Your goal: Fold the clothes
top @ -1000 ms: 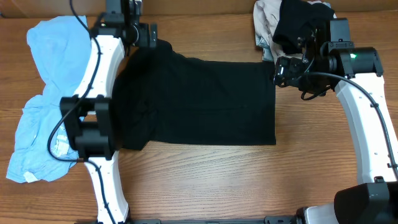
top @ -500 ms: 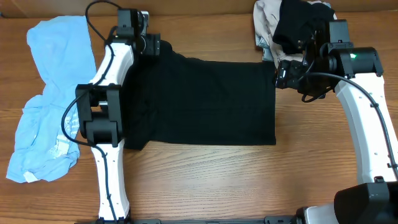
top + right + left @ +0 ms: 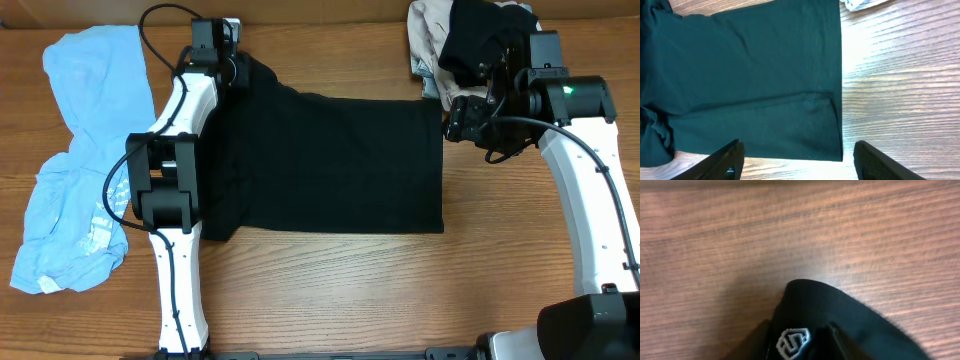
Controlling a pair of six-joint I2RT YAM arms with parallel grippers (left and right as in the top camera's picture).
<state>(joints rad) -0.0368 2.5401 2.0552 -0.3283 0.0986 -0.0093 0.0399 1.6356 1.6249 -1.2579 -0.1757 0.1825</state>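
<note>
Now | 1 black shirt (image 3: 330, 160), 1 blue tee (image 3: 80, 170) | left tool (image 3: 799, 332) closing on black shirt (far corner) | right tool (image 3: 799, 152) apart

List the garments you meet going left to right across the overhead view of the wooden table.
crumpled light blue fabric tee → large flat black fabric shirt → heap of beige and black fabric pieces

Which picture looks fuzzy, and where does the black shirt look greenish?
Right wrist view: the black shirt looks dark green, with white glare on the table; left wrist view: close and soft, table grain blurred; overhead view: sharp, evenly lit.
</note>
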